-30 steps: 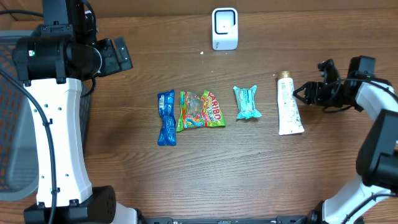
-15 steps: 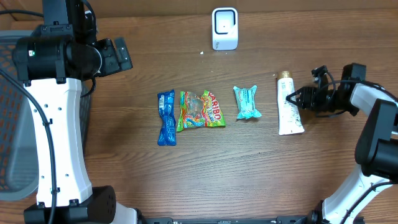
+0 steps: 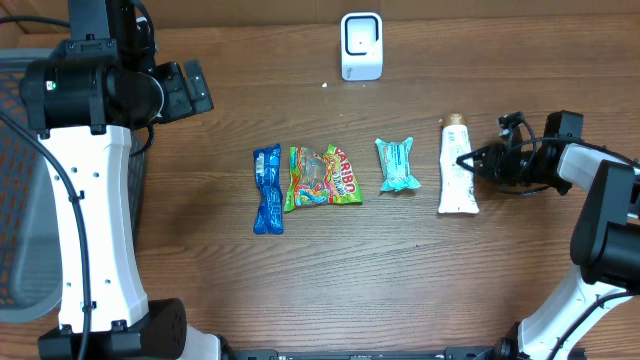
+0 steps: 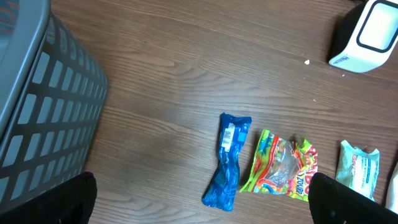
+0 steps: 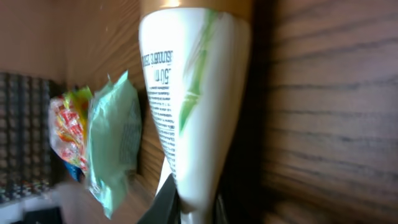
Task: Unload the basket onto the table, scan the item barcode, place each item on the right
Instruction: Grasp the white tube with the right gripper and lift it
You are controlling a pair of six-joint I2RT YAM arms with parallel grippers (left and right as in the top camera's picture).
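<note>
A white tube (image 3: 457,178) with a gold cap lies at the right end of a row of items on the wooden table. My right gripper (image 3: 470,160) comes in low from the right and is shut on the tube's long edge; in the right wrist view the tube (image 5: 193,93) fills the frame, pinched between the dark fingers (image 5: 169,202). The white scanner (image 3: 361,45) stands at the back centre. My left gripper (image 3: 197,88) hangs open high at the back left, holding nothing.
Left of the tube lie a teal packet (image 3: 397,164), a Haribo bag (image 3: 323,177) and a blue packet (image 3: 267,188). A grey mesh basket (image 3: 20,170) stands on the table's left side, seen also in the left wrist view as a basket (image 4: 37,106).
My right gripper slid left to the tube and closed on its edge. The tube shifted slightly left and straightened. The left arm has not moved.
</note>
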